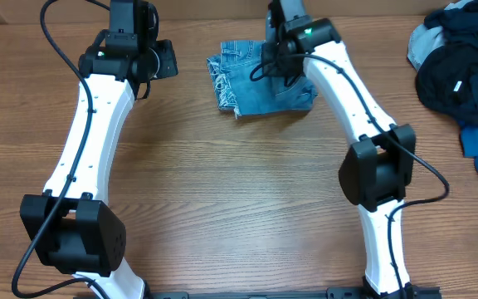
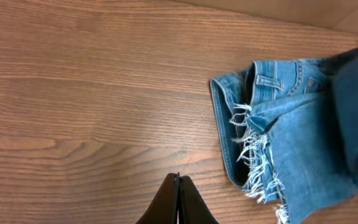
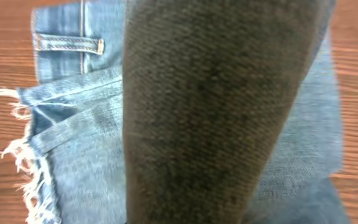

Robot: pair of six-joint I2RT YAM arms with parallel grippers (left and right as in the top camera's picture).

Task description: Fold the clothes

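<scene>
A pair of frayed blue denim shorts (image 1: 251, 90) lies folded at the back middle of the table. My right gripper (image 1: 282, 51) is over its right part. In the right wrist view a dark fold of the denim (image 3: 216, 112) hangs right before the camera and hides the fingers, with the lighter shorts (image 3: 73, 124) below it; the jaws seem to be shut on that fold. My left gripper (image 2: 179, 179) is shut and empty above bare wood, left of the shorts (image 2: 291, 137). It also shows in the overhead view (image 1: 166, 60).
A pile of dark blue and grey clothes (image 1: 463, 75) lies at the back right corner of the wooden table (image 1: 222, 191). The back edge of the table runs just behind the shorts.
</scene>
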